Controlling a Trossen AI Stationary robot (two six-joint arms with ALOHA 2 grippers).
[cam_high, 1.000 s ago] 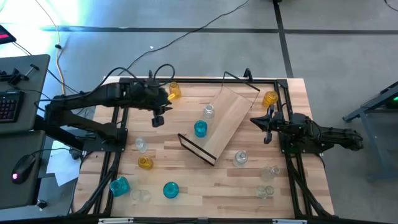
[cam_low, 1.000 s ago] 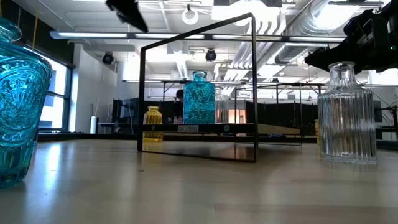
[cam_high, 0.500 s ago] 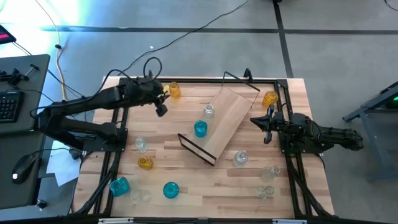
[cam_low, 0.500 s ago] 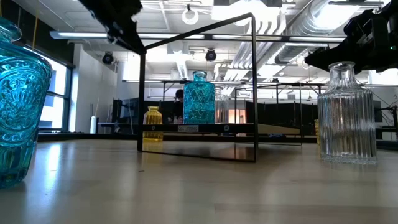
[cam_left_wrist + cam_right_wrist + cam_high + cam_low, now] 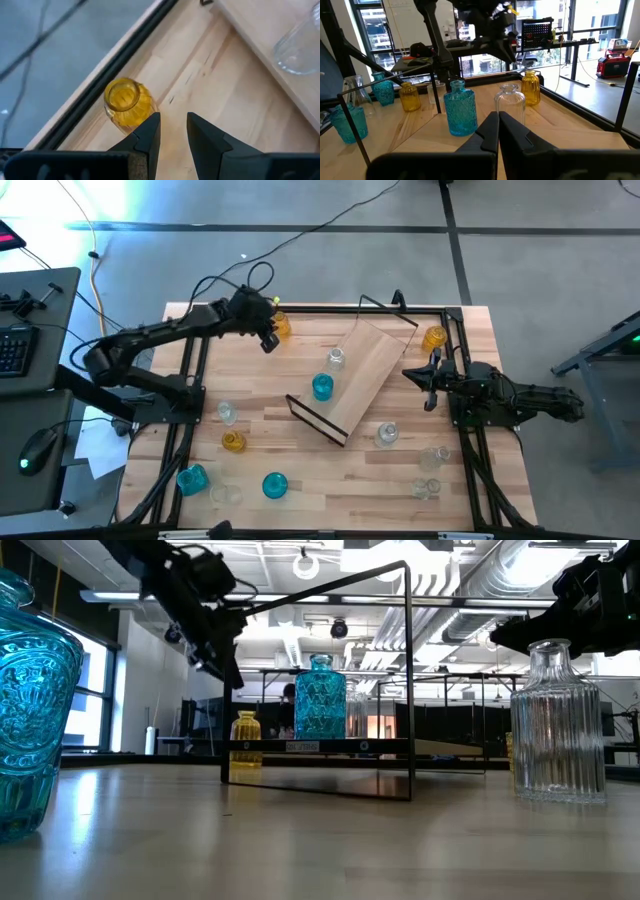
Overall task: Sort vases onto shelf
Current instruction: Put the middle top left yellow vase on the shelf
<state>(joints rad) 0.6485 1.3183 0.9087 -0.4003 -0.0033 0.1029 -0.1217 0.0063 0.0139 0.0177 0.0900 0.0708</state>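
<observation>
i'm swinging the left gripper, fingers apart and empty, across to the amber vase by the worktop's far rail; right gripper is waiting, pressed together.

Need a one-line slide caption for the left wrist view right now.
Left gripper, fingers slightly apart, hovers beside an amber vase near the table's black rail.

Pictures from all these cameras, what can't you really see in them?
- Left wrist view: the clear vase on the shelf is cut off by the picture's edge.
- Low view: the near teal vase is cut off at the side; the arm behind the right gripper is cut off too.
- High view: the clear vases near the right arm are too small to tell their shape.
</observation>
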